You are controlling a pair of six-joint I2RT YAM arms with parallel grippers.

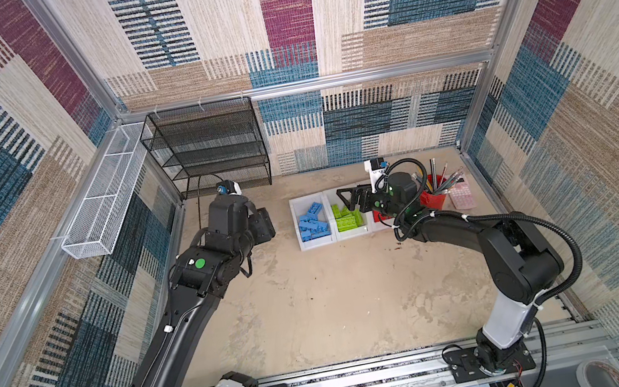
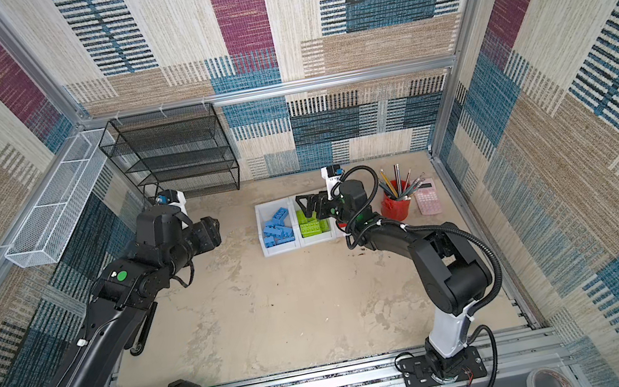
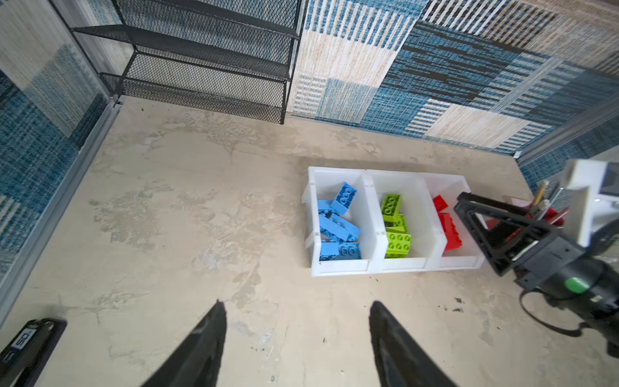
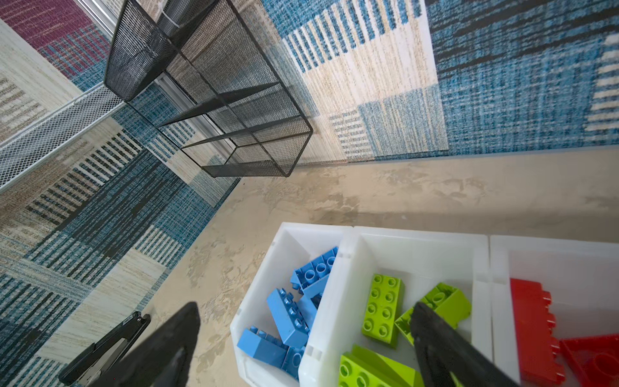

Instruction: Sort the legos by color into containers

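Observation:
Three joined white containers (image 1: 315, 243) (image 2: 273, 251) stand at the back of the floor. Blue legos (image 1: 310, 221) (image 3: 338, 228) fill the left one. Lime green legos (image 1: 345, 220) (image 4: 382, 308) lie in the middle one. Red legos (image 3: 449, 231) (image 4: 532, 321) lie in the right one, mostly hidden in both top views. My right gripper (image 1: 344, 195) (image 4: 306, 306) hangs open over the green and red bins, holding nothing. My left gripper (image 3: 297, 305) is open above bare floor, left of the bins, with nothing between its fingers.
A black mesh shelf (image 1: 208, 147) stands at the back left, and a white wire basket (image 1: 99, 206) hangs on the left wall. A red pencil cup (image 1: 434, 195) and a pink calculator (image 1: 461, 195) sit right of the bins. A black stapler-like tool (image 4: 104, 348) lies near the left wall.

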